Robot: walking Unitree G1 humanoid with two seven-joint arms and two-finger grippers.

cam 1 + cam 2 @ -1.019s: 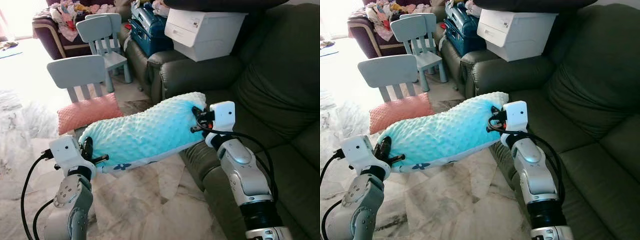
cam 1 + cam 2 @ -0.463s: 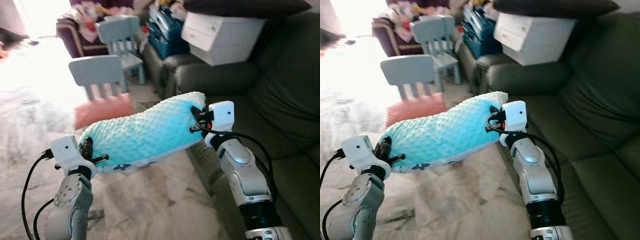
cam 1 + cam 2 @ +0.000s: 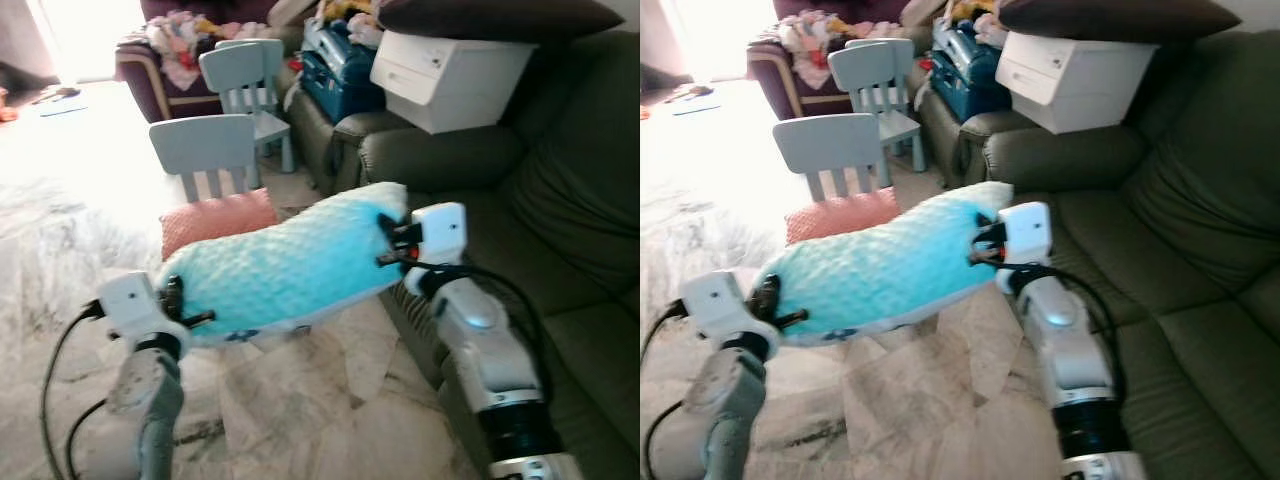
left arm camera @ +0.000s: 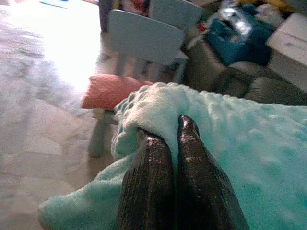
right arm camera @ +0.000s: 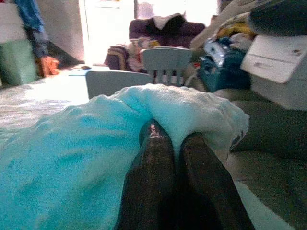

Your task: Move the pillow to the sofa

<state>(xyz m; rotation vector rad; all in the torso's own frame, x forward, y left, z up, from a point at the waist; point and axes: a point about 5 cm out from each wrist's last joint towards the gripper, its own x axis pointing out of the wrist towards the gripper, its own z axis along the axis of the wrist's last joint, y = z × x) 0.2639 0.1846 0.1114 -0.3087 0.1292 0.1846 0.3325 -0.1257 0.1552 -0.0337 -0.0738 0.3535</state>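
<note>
Two grippers: left gripper (image 4: 175, 143) & right gripper (image 5: 175, 143), jaws pinching pillow (image 3: 285, 265) ends.
Pillow: in air, beside sofa (image 3: 560, 220).
Risk: thin fabric pinch may slip, pillow drops to floor (image 3: 300, 400).

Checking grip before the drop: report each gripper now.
Left gripper: shut on the blue pillow.
Right gripper: shut on its other end.

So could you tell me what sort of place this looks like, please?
Most likely a lived-in family living room: a dark green sofa, small children's chairs on a marble floor, and clutter piled at the back.
</note>
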